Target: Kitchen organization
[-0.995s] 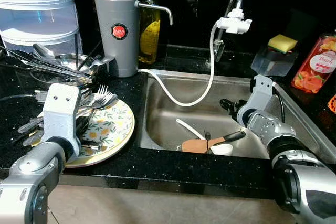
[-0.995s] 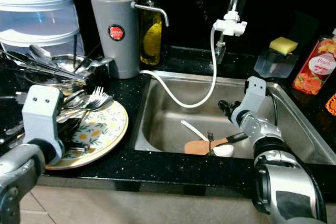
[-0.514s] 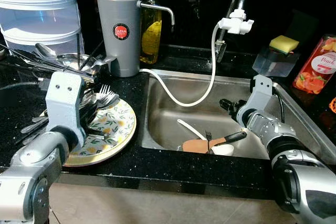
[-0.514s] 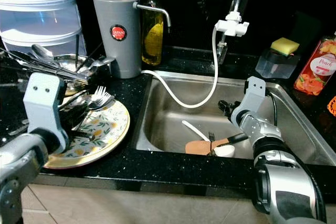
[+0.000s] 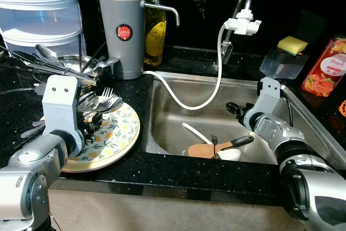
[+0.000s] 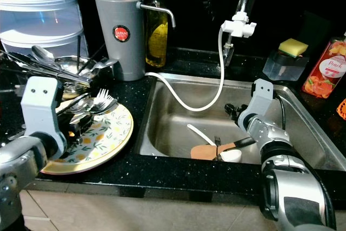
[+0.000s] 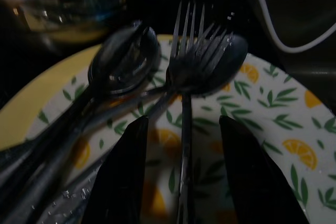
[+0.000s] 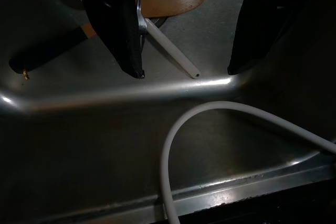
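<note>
Steel fork (image 7: 185, 108) lies on the yellow lemon-print plate (image 5: 121, 139), handle running straight between my left gripper (image 7: 181, 182) fingers, tines pointing away. Jaws released, straddling it. Right gripper (image 8: 184, 72) spread, over the steel sink (image 5: 178, 120).

Plate crowded, sink floor partly free

The plate (image 5: 116, 144) is crowded at its far left by forks (image 7: 195, 51) and spoons (image 7: 123, 56); its near right is bare. The sink (image 5: 178, 123) is crossed by a white hose (image 5: 186, 101), with a spatula (image 5: 208, 149) lying near.
</note>
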`<state>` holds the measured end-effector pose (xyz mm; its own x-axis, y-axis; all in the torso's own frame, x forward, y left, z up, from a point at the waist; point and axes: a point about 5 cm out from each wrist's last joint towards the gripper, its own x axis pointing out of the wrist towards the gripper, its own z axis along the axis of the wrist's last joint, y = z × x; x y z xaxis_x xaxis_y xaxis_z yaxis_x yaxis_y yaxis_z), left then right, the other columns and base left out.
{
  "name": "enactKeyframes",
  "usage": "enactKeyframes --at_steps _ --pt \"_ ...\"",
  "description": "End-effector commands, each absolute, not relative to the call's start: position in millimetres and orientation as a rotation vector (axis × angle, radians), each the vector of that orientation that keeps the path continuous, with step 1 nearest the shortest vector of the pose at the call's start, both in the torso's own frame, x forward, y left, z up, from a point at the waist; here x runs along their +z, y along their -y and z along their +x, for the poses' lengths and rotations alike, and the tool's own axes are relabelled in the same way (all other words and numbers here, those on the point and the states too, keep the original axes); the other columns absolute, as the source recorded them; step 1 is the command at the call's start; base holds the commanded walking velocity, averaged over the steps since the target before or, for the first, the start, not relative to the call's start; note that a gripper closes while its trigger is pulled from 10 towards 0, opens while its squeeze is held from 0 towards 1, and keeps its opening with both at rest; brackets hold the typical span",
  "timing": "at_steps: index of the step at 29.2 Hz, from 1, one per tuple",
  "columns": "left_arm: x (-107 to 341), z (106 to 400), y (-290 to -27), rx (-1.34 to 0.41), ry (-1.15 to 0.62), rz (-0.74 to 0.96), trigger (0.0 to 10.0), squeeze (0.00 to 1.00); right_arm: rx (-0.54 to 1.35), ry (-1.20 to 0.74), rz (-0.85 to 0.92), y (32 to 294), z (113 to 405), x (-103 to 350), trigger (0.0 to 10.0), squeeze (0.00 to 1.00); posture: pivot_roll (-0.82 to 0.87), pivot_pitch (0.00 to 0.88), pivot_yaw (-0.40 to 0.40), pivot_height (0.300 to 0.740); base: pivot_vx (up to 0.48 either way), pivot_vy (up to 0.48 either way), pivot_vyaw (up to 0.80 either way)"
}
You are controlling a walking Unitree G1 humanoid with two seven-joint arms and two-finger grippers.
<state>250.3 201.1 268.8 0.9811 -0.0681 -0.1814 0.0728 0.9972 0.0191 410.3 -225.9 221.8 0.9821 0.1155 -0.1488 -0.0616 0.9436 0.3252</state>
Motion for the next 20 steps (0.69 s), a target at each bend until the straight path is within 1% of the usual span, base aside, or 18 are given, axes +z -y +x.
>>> enactKeyframes --at_steps 1,3,7,8,9,10,11,12,13,20 --pt "268.5 248.6 -197.3 -0.09 -0.189 0.012 10.0 0.0 0.08 -0.177 0.314 229.7 409.0 219.8 10.0 0.0 0.21 0.098 -0.07 0.74 0.0 0.0 0.0" --pt "259.0 249.0 -197.9 -0.094 -0.244 0.005 10.0 0.0 0.083 -0.178 0.314 228.2 409.4 219.8 10.0 0.0 0.21 0.092 -0.068 0.74 0.0 0.0 0.0" --pt "258.0 252.0 -195.3 -0.112 -0.25 0.005 10.0 0.0 0.089 -0.178 0.313 226.4 409.9 220.2 10.0 0.0 0.21 0.09 -0.067 0.74 0.0 0.0 0.0" --pt "256.0 252.7 -195.4 -0.115 -0.263 0.007 7.5 0.0 0.089 -0.177 0.312 226.6 409.8 220.4 10.0 0.0 0.2 0.09 -0.062 0.74 0.0 0.0 0.0" --pt "256.0 252.7 -195.4 -0.115 -0.263 0.007 7.5 0.0 0.089 -0.177 0.312 226.6 409.8 220.4 10.0 0.0 0.2 0.09 -0.062 0.74 0.0 0.0 0.0" --pt "253.1 252.9 -195.7 -0.115 -0.279 0.002 2.8 0.0 0.088 -0.177 0.312 227.2 409.7 220.6 10.0 0.0 0.2 0.091 -0.06 0.74 0.0 0.0 0.0" --pt "253.1 252.9 -195.7 -0.115 -0.279 0.002 2.8 0.0 0.088 -0.177 0.312 227.2 409.7 220.6 10.0 0.0 0.2 0.091 -0.06 0.74 0.0 0.0 0.0" --pt "248.7 252.5 -196.7 -0.107 -0.304 -0.006 0.6 0.0 0.087 -0.177 0.311 228.3 409.4 220.6 10.0 0.0 0.2 0.091 -0.06 0.74 0.0 0.0 0.0" --pt "245.0 251.7 -197.2 -0.104 -0.323 -0.012 0.0 0.0 0.084 -0.177 0.31 229.7 409.0 220.5 10.0 0.0 0.2 0.094 -0.06 0.74 0.0 0.0 0.0" --pt "239.9 250.3 -198.9 -0.088 -0.366 -0.008 0.0 0.0 0.078 -0.177 0.31 231.6 408.6 220.5 10.0 0.0 0.2 0.096 -0.058 0.74 0.0 0.0 0.0"
